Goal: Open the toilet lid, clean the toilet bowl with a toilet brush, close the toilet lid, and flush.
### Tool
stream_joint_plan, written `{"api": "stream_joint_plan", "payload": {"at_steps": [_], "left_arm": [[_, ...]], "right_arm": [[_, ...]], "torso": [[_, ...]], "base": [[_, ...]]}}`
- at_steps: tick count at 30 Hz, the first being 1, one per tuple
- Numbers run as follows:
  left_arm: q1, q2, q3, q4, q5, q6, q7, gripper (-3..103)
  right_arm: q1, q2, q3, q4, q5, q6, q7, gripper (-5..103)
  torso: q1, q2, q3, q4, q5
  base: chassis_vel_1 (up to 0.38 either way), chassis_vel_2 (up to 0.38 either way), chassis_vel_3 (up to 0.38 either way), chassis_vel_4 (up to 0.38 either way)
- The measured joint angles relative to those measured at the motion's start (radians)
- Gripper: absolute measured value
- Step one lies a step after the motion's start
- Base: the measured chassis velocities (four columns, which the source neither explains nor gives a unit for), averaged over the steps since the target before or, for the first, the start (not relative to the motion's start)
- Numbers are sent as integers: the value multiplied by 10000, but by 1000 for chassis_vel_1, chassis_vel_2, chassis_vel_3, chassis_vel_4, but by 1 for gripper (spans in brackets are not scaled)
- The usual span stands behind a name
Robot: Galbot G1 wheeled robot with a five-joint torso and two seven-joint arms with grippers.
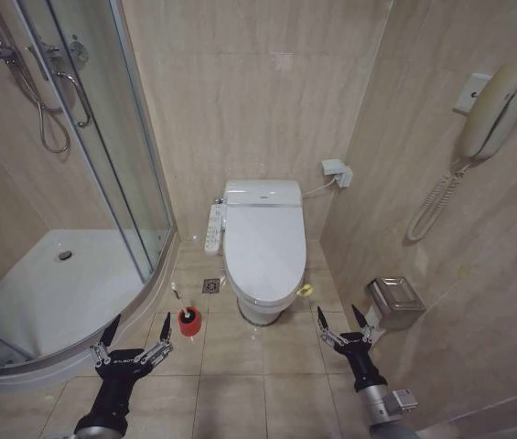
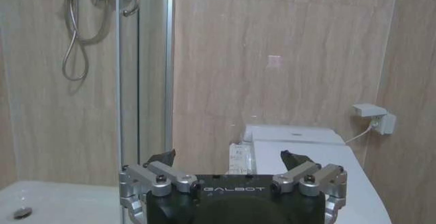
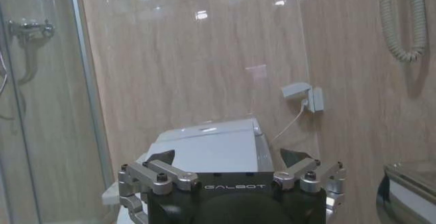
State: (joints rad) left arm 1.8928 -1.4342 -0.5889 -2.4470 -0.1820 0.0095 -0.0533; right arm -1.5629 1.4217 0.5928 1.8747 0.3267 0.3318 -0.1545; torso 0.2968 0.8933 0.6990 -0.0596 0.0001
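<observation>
Glossy white oval plastic toilet lid (image 1: 263, 245) down over white ceramic toilet bowl (image 1: 260, 311); black-bristled toilet brush (image 1: 187, 315) in red cup on floor, bowl's left; left hand (image 1: 133, 340) & right hand (image 1: 343, 322) both spread wide, empty, low, well short of bowl.

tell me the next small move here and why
Probably bring the right gripper toward the front edge of the toilet lid. The lid lies shut over the toilet bowl, and both grippers, the left gripper included, hang open, short of it.
</observation>
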Motion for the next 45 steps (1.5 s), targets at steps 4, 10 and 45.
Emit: {"api": "stream_joint_plan", "payload": {"at_steps": [4, 10, 45], "left_arm": [[0, 0, 0, -1, 0, 0, 0, 100], [-2, 0, 0, 0, 0, 0, 0, 100], [0, 0, 0, -1, 0, 0, 0, 100]], "right_arm": [[22, -11, 47, -19, 0, 50, 2, 100], [66, -42, 97, -41, -2, 81, 32, 100], [248, -35, 214, -365, -209, 179, 99, 100]], "torso": [[5, -2, 2, 2, 1], [14, -5, 5, 3, 0], [-1, 0, 0, 0, -1]], "base": [[-162, 153, 160, -138], [-130, 142, 103, -81], [-31, 11, 28, -8]]}}
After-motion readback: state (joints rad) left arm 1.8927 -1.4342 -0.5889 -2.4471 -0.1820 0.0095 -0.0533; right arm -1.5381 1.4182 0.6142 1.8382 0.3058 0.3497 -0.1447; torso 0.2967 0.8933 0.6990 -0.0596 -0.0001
